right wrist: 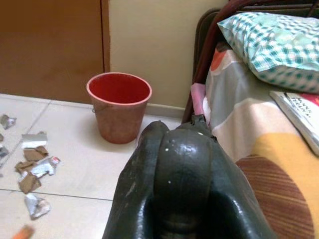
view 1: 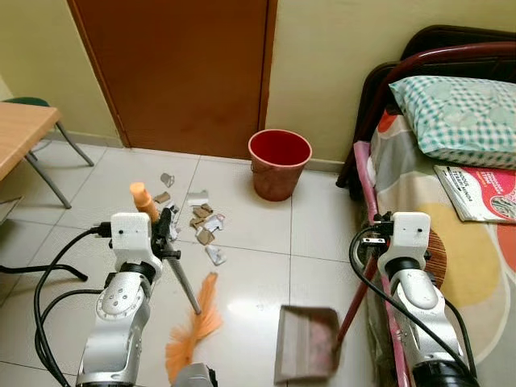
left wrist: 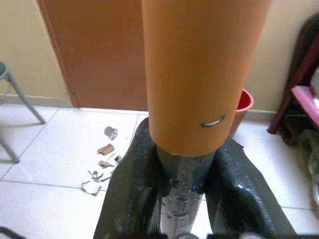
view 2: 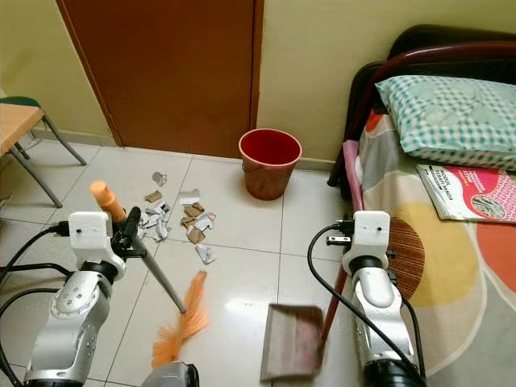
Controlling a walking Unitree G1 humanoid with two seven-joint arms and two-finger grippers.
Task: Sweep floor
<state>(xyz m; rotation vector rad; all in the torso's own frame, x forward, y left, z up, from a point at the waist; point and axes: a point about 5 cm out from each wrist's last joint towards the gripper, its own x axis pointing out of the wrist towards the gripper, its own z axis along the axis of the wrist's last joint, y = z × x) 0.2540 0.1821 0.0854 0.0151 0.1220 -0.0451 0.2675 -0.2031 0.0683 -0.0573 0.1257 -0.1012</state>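
Scraps (view 1: 197, 222) sit on the floor near the bucket (view 1: 279, 164), unswept; left claw (view 1: 165, 234) clenched on broom (view 1: 190, 326), right claw (view 1: 372, 240) gripping dustpan (view 1: 306, 345), next it needs bristles behind the pile

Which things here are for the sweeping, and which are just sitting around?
For sweeping: broom, held by the left gripper; dustpan, its handle held by the right gripper; paper scraps on the floor; red bucket.

Just sitting around: bed, pillow, magazine, table.
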